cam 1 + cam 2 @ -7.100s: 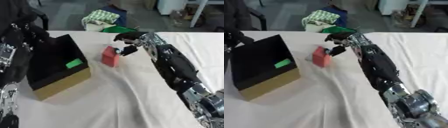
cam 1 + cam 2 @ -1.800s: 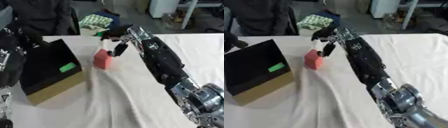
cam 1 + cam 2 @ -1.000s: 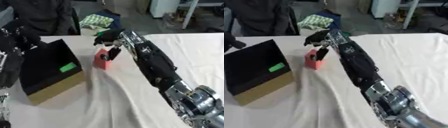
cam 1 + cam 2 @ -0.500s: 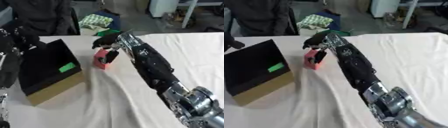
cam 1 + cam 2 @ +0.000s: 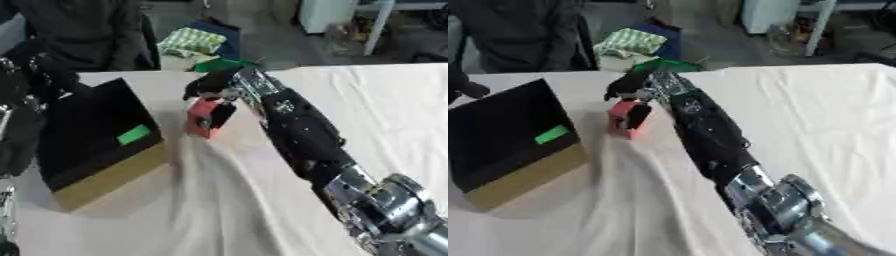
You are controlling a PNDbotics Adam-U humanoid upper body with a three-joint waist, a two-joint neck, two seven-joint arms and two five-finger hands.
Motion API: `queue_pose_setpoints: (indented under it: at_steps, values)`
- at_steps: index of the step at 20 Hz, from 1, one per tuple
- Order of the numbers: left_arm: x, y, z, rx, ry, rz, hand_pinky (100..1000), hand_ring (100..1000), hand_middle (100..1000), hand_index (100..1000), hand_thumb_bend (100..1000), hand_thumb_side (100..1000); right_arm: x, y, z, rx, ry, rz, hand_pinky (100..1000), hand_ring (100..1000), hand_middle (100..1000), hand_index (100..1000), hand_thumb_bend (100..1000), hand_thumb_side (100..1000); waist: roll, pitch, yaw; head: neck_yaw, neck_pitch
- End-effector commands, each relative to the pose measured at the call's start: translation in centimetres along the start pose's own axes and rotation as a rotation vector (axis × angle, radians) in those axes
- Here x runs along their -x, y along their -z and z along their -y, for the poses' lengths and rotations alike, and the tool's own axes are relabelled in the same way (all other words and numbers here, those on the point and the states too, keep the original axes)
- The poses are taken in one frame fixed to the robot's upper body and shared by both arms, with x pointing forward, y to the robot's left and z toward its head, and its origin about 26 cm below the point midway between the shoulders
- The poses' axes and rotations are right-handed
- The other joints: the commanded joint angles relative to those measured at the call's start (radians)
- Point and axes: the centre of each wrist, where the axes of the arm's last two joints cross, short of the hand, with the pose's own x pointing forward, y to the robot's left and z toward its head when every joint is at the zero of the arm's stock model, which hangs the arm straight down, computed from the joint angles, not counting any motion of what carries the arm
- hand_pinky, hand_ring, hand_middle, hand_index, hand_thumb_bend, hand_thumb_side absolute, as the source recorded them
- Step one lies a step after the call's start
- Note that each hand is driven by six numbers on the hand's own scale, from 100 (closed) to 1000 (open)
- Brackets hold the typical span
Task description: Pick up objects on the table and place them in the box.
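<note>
While the right hand [image 5: 214,95] is curling over the red block [image 5: 204,117], apparently pinching its top, the item is standing at 3 o'clock of the black box [image 5: 96,131]; a shallow pinch is risking a drop short of it.

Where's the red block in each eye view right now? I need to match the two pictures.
Left eye view: red block left of centre in the upper half, under the right hand.
Right eye view: red block further left, again under that hand.
Shared landmark: the black box with a green item inside, left of the block.
</note>
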Motion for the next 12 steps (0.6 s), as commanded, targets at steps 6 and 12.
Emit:
queue_pose_setpoints:
  at_steps: [6,12]
  values:
    - [-0.65,0.57,-0.29,0.011,0.016,0.024,688,581,592,892,100,688,-0.23,-0.17,1.79,0.033,-0.030,0.008,910,1000,1000,1000,100,631,0.001,-0.019,0.003,-0.005,-0.008]
    - [-0.70,0.61,-0.30,0.011,0.015,0.026,688,580,592,892,100,691,-0.47,0.17,1.07,0.008,-0.022,0.006,908,1000,1000,1000,100,649,0.004,-0.014,0.003,-0.005,-0.010]
